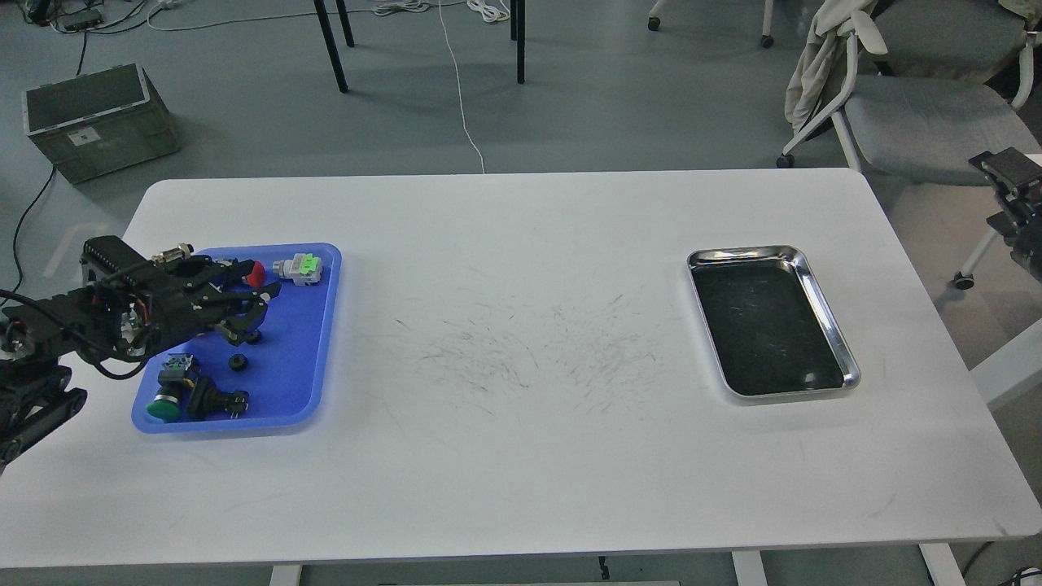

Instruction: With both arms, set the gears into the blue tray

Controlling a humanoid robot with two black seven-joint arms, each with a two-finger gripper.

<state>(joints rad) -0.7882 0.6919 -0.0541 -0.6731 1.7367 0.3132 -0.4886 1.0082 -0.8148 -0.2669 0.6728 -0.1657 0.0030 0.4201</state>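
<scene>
L gripper [244, 313] sits over blue tray [321, 325] at left of frame, fingers spread; right gripper at right edge of view. Two gears lie in tray; prob light, stiff, small, so pinch across rim.

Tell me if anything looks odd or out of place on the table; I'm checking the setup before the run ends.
Nothing looks spilled or damaged. The blue tray sits slightly askew at the table's left, holding the parts; two gears lie flat inside it. The left gripper hovers over it. The steel tray is empty, and the tabletop shows scuff marks mid-table.
</scene>
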